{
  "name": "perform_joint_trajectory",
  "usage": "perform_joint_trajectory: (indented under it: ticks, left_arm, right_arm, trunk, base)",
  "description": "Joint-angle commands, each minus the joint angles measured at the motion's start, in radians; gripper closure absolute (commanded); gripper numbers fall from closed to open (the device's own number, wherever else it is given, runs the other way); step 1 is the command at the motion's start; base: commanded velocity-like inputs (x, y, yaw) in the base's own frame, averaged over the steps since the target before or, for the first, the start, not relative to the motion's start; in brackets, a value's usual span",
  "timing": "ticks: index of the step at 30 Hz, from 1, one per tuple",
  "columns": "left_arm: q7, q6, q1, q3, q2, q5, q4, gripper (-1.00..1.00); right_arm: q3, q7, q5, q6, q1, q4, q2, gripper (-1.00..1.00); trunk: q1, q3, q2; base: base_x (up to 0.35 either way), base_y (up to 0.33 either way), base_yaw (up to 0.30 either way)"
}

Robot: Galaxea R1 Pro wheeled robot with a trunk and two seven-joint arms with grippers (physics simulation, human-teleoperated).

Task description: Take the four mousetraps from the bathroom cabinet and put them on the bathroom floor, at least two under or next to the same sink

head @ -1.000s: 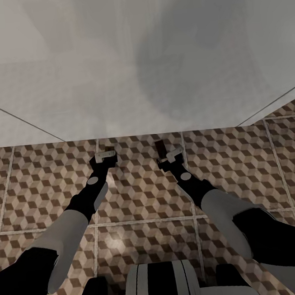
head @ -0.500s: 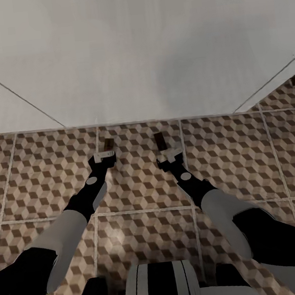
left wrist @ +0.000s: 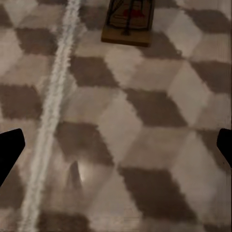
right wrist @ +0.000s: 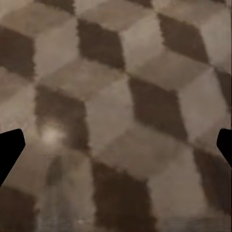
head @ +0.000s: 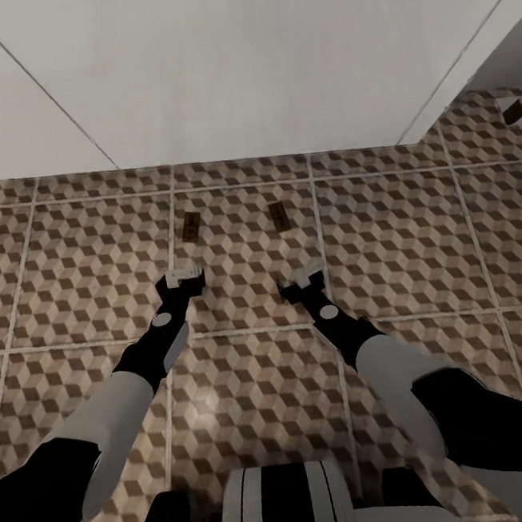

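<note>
Big white vanity underside or front panel takes up the far part of the head view; can't confirm the basin itself from here. Below it, bathroom floor of large square tiles printed in brown, beige and white cubes, pale grout lines.

Two arms, two grippers. Left gripper hangs over the tile with its fingers spread and nothing between them; in its wrist view the dark fingertips sit at opposite edges with bare tile between. Right gripper likewise spread wide and empty, bare tile under it.

Mousetraps: two small flat brown wooden boards with dark wire lie flat on the floor side by side, near each other, not touching, just out from the white panel. Left mousetrap lies just beyond the left gripper, close-up at; right mousetrap beyond the right gripper. A third small brownish thing sits at the far right by the panel's corner, too small to tell.

Count: two traps sure, one possible, fourth not seen.

Handling, my guess: light, stiff, thin boards, likely to slide on glazed tile; pinch across the long wooden edges, avoid the sprung wire.
</note>
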Motion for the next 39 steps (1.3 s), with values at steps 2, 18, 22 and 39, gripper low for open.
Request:
perform_joint_trajectory:
  ticks: [2, 18, 22, 39]
  left_arm:
    - [0.008, -0.005, -0.001, -0.008, 0.001, 0.01, 0.001, -1.0]
    - [0.008, -0.006, -0.001, -0.008, 0.002, 0.01, -0.002, -1.0]
    - [0.008, -0.015, 0.0, -0.008, 0.002, 0.01, -0.002, -1.0]
    - [0.007, -0.051, 0.001, -0.009, 0.002, 0.011, 0.003, -1.0]
  right_arm:
    - [0.003, -0.009, 0.01, -0.001, -0.001, 0.002, 0.0, -1.0]
    - [0.003, -0.01, 0.01, -0.001, -0.001, 0.002, 0.0, -1.0]
    - [0.003, -0.009, 0.01, -0.001, -0.001, 0.002, 0.0, -1.0]
    - [0.003, -0.011, 0.009, -0.003, -0.001, 0.002, 0.0, -1.0]
  trunk:
    - [-0.001, 0.0, 0.0]
    - [-0.001, 0.0, 0.0]
    - [-0.001, 0.0, 0.0]
    - [-0.001, 0.0, 0.0]
  base:
    - [-0.337, 0.0, 0.0]
    - [-0.338, 0.0, 0.0]
    - [-0.338, 0.0, 0.0]
    - [-0.326, 0.0, 0.0]
